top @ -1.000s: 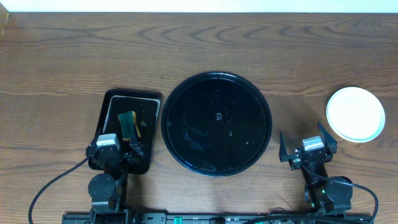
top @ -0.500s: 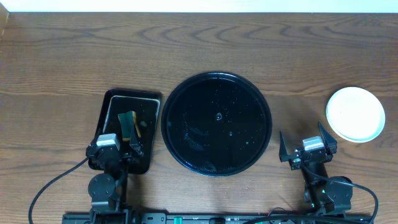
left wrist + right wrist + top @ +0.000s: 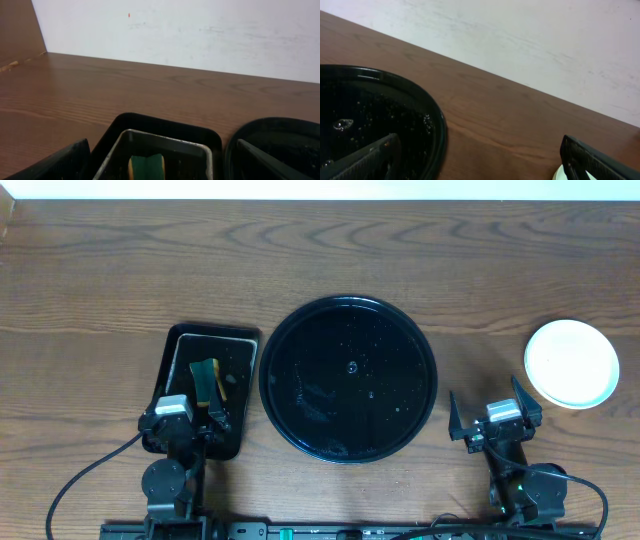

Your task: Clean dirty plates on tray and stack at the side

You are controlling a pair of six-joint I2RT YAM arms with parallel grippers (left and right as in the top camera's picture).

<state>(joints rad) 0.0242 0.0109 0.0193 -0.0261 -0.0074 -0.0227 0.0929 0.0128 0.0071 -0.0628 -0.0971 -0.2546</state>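
Observation:
The round black tray (image 3: 348, 302) sits mid-table, wet with droplets and holding no plates; it also shows in the right wrist view (image 3: 380, 110) and the left wrist view (image 3: 280, 135). The plates (image 3: 572, 363) are stacked at the right side of the table, with only the pale top one showing; an edge of the stack peeks into the right wrist view (image 3: 559, 175). My left gripper (image 3: 183, 398) (image 3: 162, 152) is open and empty over the small rectangular tray. My right gripper (image 3: 487, 394) (image 3: 480, 157) is open and empty between the round tray and the stack.
A small black rectangular tray (image 3: 178, 340) left of the round tray holds a metal pan (image 3: 165, 136) with a green and yellow sponge (image 3: 205, 378) (image 3: 146, 167). A white wall runs along the table's far edge.

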